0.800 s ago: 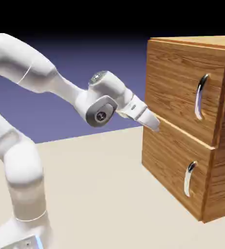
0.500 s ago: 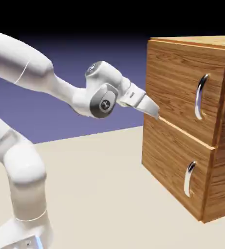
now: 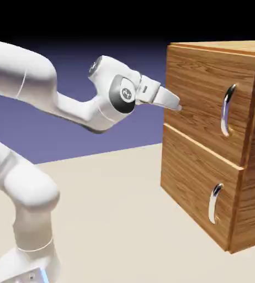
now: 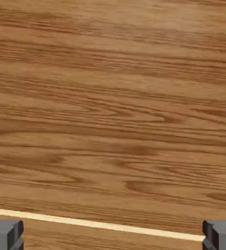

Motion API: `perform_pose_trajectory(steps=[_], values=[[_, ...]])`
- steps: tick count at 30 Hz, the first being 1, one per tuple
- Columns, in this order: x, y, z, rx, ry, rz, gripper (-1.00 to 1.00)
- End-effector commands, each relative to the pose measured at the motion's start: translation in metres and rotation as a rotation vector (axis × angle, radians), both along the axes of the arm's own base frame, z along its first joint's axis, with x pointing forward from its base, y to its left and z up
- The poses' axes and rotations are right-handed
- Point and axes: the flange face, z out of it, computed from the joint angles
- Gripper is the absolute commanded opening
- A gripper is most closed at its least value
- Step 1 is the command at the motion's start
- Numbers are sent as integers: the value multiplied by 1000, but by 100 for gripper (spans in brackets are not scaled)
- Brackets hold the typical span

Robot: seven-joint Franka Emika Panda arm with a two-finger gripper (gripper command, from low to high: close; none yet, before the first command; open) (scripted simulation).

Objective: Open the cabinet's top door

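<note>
The pincer [image 3: 178, 106] hovers wide open and empty at the top door [image 3: 204, 99], near its left edge; the upright handle [image 3: 226, 110] lies well off to its right, across the panel.

The gripper [image 3: 178, 106] is nosed right up against the left part of the top door [image 3: 204, 99], fingers [image 4: 6, 233] spread wide in the hand view, and that wood panel fills basically the whole frame, so straight ahead is blocked. The door's handle [image 3: 226, 109] sits well off toward the cabinet's [image 3: 251, 182] right edge, with nothing but bare flat door face between it and the gripper, so sliding sideways along the front looks clear. Below and to the left it's just open table [image 3: 113, 221], with the lower handle [image 3: 213, 202] well apart down below.
</note>
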Motion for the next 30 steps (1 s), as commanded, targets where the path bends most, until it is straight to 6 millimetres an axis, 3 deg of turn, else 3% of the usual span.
perform_pose_trajectory(steps=[1,16,30], values=[[-1,-1,2,0,-13,0,100],[0,-39,13,25,-204,-19,100],[23,-92,-12,74,-365,-33,100]])
